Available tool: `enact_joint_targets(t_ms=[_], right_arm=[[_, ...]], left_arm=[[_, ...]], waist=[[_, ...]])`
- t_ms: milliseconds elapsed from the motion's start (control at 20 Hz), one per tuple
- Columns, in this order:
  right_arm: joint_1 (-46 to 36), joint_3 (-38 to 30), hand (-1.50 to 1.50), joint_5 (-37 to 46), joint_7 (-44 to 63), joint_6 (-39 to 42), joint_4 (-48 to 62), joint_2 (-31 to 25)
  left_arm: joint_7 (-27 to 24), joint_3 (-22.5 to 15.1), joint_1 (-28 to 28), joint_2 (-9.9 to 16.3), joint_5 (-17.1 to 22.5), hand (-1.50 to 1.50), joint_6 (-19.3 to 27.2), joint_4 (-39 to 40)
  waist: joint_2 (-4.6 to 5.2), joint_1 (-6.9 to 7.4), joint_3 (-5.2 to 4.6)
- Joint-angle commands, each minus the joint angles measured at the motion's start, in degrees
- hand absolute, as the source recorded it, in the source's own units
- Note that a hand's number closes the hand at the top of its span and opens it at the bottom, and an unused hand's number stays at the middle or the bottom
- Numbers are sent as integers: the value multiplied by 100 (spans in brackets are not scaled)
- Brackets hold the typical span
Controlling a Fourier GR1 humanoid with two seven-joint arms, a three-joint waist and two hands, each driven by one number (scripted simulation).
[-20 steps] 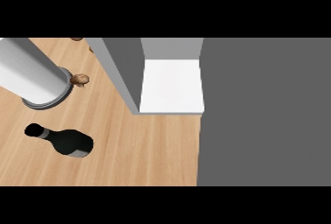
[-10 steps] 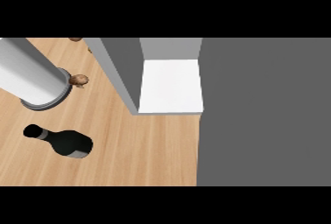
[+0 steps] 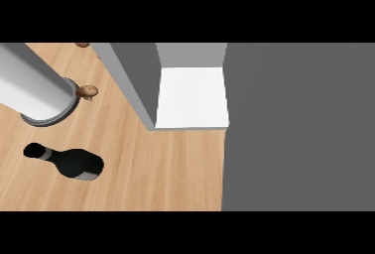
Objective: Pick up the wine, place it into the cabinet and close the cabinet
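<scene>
A dark wine bottle point(image 3: 70, 161) stands upright on the wooden counter point(image 3: 154, 168) at the lower left, seen from above with its neck toward the left. The cabinet point(image 3: 192, 96) sits behind it to the right, open, with a white shelf floor and a grey side panel or door point(image 3: 133, 82) along its left edge. Neither hand shows in the head view.
A tall white cylinder on a grey round base point(image 3: 36, 94) stands at the left rear. A small brown knob-like object point(image 3: 87, 91) lies beside it, another point(image 3: 82, 44) at the top edge. A grey surface point(image 3: 296, 126) fills the right side.
</scene>
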Motion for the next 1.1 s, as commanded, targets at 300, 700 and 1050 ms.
enact_joint_targets(t_ms=[300, 700, 1050], right_arm=[[622, 11, -150, -617, 357, -63, -1424, 47], [255, -456, -150, -962, 285, 75, -885, 44], [463, -505, -150, -922, 195, 317, -982, 62]], left_arm=[[-301, -471, -164, -226, -1192, -150, -464, 834], [-968, -1141, -580, -612, -2391, -150, -1255, 1791], [-1577, -1468, -910, -933, -3495, -150, -1317, 2690]], waist=[[13, -88, 0], [32, -57, 2], [22, -54, 3]])
